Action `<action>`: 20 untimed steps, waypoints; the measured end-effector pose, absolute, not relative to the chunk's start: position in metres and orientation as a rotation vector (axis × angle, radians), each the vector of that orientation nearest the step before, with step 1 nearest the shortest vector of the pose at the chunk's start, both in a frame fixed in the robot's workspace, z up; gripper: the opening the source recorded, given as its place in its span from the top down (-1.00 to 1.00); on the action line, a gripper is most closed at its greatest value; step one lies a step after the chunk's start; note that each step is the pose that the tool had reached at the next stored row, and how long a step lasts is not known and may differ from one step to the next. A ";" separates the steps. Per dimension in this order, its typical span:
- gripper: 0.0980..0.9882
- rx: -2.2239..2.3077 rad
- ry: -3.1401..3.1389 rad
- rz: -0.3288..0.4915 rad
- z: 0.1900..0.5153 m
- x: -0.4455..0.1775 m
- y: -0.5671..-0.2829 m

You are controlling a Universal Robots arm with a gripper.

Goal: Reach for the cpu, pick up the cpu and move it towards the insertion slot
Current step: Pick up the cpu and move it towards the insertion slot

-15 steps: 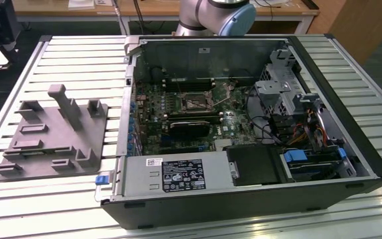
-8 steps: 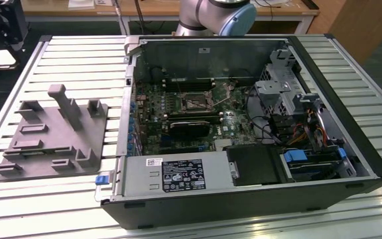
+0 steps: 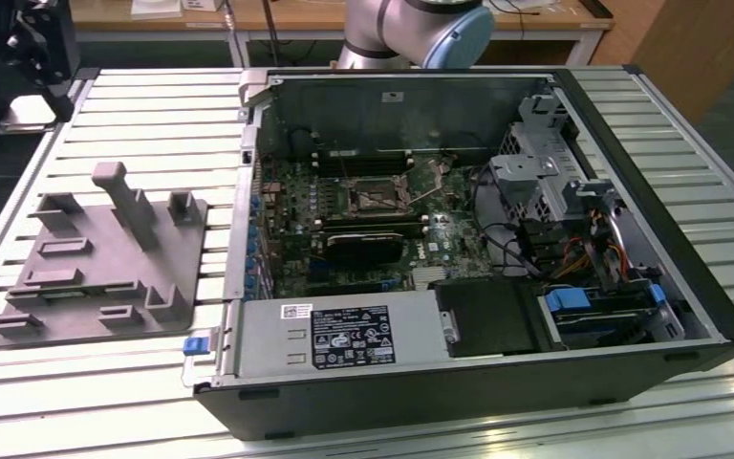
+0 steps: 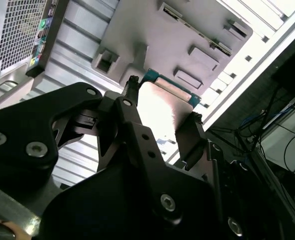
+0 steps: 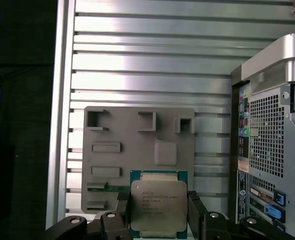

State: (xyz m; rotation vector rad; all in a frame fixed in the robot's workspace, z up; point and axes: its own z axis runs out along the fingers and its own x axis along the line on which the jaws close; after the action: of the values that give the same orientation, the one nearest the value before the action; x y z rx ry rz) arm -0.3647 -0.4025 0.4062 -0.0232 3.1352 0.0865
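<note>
The cpu (image 5: 159, 204), a flat square chip with a silvery-beige face and a green rim, hangs high above the grey block, with my gripper (image 5: 159, 216) shut on it. Black fingers (image 5: 122, 206) press its two opposite edges. In the second wrist view the cpu (image 4: 162, 107) glares bright between the same fingers (image 4: 130, 112) of the gripper (image 4: 162, 117). The insertion slot (image 3: 377, 198), a shiny metal frame with a dark centre, lies on the motherboard inside the open computer case (image 3: 469, 382), off to one side of the held chip.
A grey plastic block (image 3: 99, 258) with upright posts and recesses lies on the slatted metal table (image 3: 150, 115) at the exterior view's left. The arm's base (image 3: 419, 29) stands behind the case. Cables and drive bays (image 3: 572, 249) crowd the case's right side.
</note>
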 end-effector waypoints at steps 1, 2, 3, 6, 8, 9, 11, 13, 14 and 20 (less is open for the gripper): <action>0.00 -0.023 3.135 0.087 0.406 -0.362 -0.402; 0.00 -0.023 3.135 0.087 0.406 -0.360 -0.402; 0.00 -0.023 3.135 0.086 0.406 -0.357 -0.402; 0.00 -0.023 3.135 0.087 0.406 -0.350 -0.403; 0.00 -0.023 3.135 0.087 0.406 -0.344 -0.403; 0.00 -0.023 3.135 0.087 0.406 -0.342 -0.402; 0.00 -0.023 3.135 0.087 0.406 -0.337 -0.402; 0.00 -0.023 3.135 0.086 0.406 -0.331 -0.403; 0.00 -0.023 3.135 0.087 0.406 -0.327 -0.403; 0.00 -0.023 3.135 0.086 0.406 -0.307 -0.402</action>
State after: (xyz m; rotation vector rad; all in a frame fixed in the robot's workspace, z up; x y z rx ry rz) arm -0.3069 -0.4025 0.4062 -0.0232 3.1352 0.0865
